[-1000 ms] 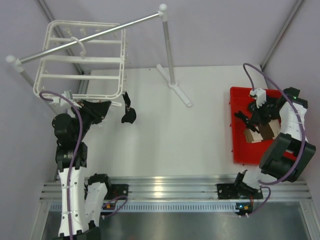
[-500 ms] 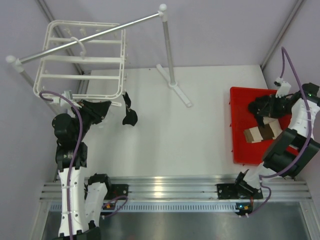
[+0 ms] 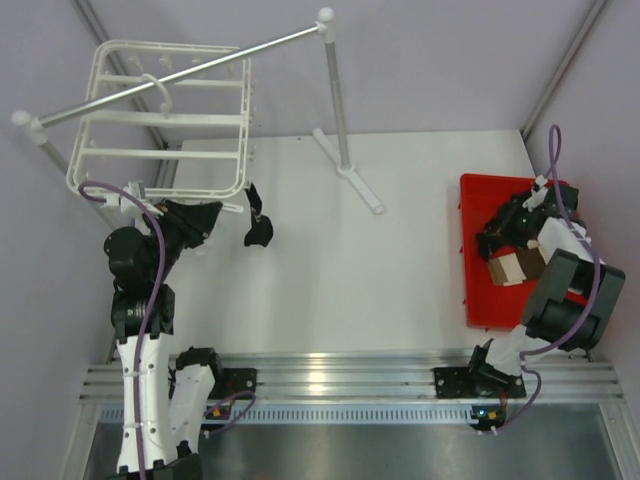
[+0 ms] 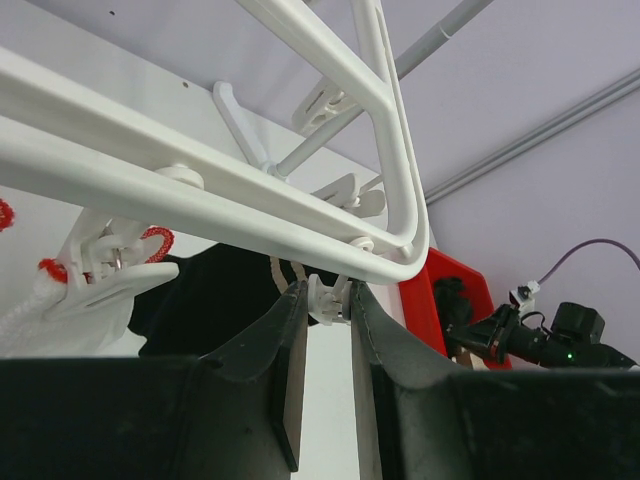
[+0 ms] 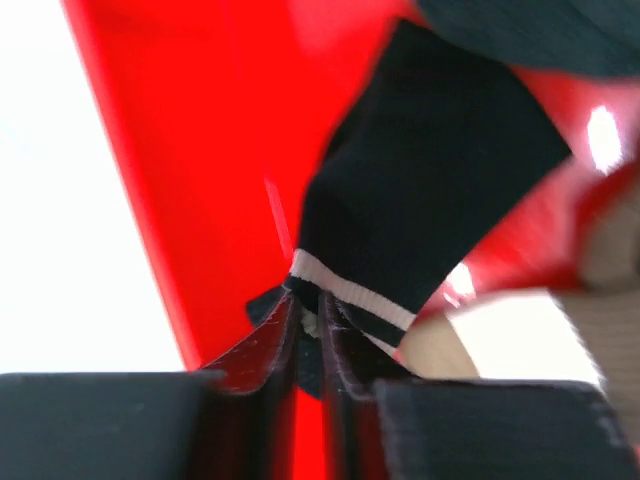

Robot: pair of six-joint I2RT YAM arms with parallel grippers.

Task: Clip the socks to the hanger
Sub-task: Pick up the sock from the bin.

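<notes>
Both edges busy: left gripper (image 4: 326, 292) pinches a clip (image 4: 330, 306) at the hanger (image 4: 200, 200) corner; right gripper (image 5: 308, 322) is opening at a sock (image 5: 420, 200) cuff in the red tray (image 3: 480, 300), wide tabletop (image 3: 400, 260) between.

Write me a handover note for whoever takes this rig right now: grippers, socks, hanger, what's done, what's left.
The left gripper is shut on a white clip at the near right corner of the hanger.
The right gripper is opening at the striped cuff of the second sock, low in the red bin.
Done: the hung sock dangles from that same hanger corner.
Left: lift the second sock out of the bin, carry it across to the hanger and get it into a clip, probably the one the left gripper is on.
</notes>
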